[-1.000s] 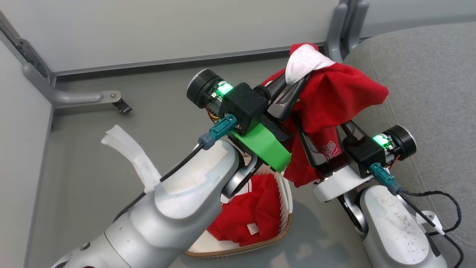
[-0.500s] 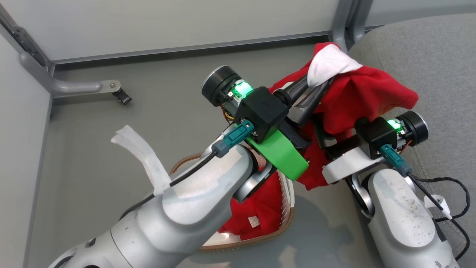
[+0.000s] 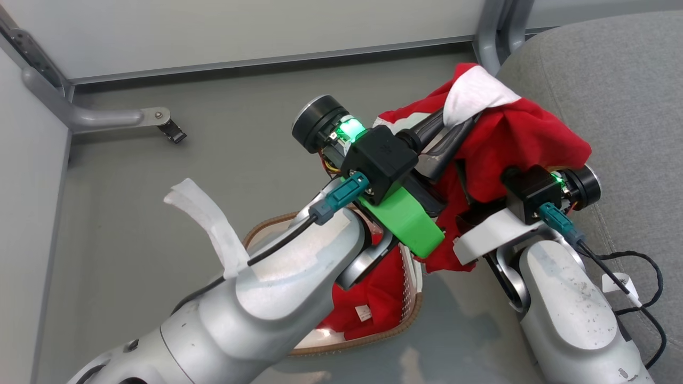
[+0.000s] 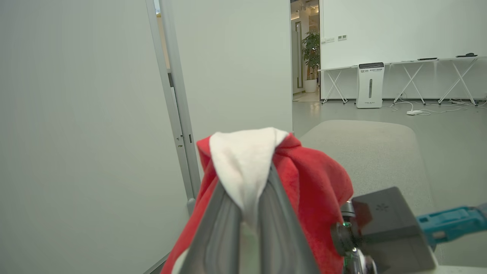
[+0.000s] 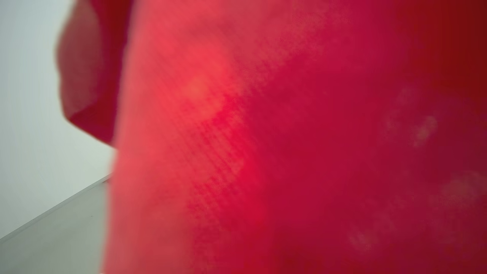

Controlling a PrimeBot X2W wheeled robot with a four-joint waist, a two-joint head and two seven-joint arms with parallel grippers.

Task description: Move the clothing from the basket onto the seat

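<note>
The lifted shirt is held up at the left edge of the seat, some of its cloth already over the grey cushion and its lower hem hanging just right of the basket; the second shirt lies crumpled in the basket, at the near side. The left tool is clamped on the white collar — in the left wrist view the two fingers are seen pressed together with the cloth pinched between them. The right tool is closed, its fingers buried beneath the red cloth; whether a fold is actually pinched cannot be told, since that arm's own view is covered by blurred fabric.

The step in hand is judged to be the right tool's closing on the cloth to take hold. The carry across to the seat is best done with both tools moved rightward together, so that the cloth is not dragged out of the collar grip; the shirt should be held high enough for the hanging hem to clear the cushion's rounded edge. Release is best delayed until most of the cloth is well over the cushion — a drop made at the edge could let the shirt slide to the floor.
</note>
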